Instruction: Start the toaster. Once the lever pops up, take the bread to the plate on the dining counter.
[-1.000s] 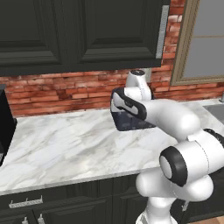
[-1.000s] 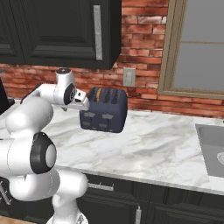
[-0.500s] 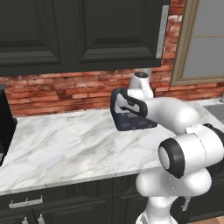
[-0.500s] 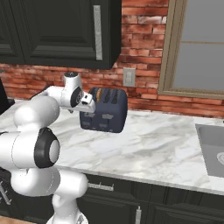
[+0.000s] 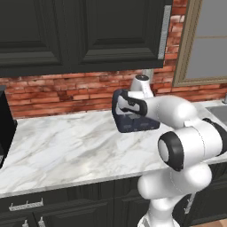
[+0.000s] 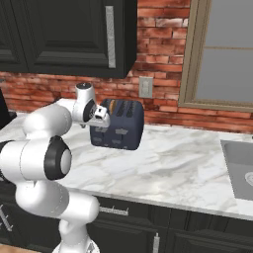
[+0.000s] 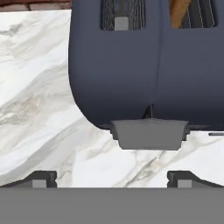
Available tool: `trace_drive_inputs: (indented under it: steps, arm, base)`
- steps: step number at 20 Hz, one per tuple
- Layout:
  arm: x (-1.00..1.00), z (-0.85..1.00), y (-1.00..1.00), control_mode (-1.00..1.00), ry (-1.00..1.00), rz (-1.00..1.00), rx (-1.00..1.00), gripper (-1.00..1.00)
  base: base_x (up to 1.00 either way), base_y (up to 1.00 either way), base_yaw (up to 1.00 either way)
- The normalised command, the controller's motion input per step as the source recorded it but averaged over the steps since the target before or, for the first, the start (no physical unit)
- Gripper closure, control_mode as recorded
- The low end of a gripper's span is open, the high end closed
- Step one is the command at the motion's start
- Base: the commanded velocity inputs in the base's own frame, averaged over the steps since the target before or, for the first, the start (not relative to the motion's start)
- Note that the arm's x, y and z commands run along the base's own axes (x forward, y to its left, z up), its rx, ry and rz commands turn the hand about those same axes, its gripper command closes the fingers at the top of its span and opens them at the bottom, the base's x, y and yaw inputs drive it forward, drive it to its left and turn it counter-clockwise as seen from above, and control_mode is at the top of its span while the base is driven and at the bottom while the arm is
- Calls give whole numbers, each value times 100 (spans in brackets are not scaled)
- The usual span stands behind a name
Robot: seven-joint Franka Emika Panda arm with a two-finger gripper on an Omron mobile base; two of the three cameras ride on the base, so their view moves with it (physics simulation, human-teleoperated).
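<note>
Hand view looks down on the dark navy toaster, its grey lever sticking out at the near end and golden-brown bread standing in one slot. The toaster sits on the marble wall counter by the brick wall. The gripper is spread wide, holding nothing, tips short of the lever. Right base view adds the sink.

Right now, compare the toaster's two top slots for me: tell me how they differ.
In the hand view, the right slot holds a golden-brown slice of bread leaning in it, while the left slot holds no bread and shows a small grey block at its middle. Both slots are cut off by the picture's top edge; both show across their whole width. Both are dark ribbed openings in the top of the navy toaster.
</note>
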Motion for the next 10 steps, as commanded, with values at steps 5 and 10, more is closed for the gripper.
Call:
trace_drive_inputs:
  steps: [5, 10]
  arm:
    - [21, 0, 0, -100, 0, 0, 0, -100]
    - [12, -1, 0, -100, 0, 0, 0, -100]
  base:
    - [0, 0, 0]
    - [0, 0, 0]
